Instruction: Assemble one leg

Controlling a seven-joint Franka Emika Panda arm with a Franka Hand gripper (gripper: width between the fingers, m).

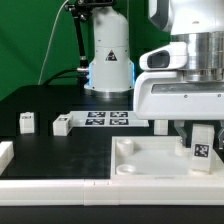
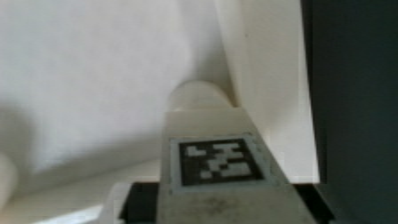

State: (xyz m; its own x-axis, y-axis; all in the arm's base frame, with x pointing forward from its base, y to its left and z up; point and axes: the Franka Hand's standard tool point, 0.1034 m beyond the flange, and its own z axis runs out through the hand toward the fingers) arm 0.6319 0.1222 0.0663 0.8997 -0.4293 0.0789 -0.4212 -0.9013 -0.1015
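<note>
On the exterior view I see the gripper clamped on the leg. It holds the leg upright, tag facing the camera, over the white square panel. The panel lies by the near edge of the black tabletop, on the exterior view's right. I cannot tell whether the leg's lower end touches the panel. A spare leg and a second spare leg lie towards the far edge on the exterior view's left. The marker board lies just beside them. A white rail runs along the near edge. On the wrist view the leg fills the middle, its tag sharp. The gripper's fingers press its sides, and its far end meets white panel.
</note>
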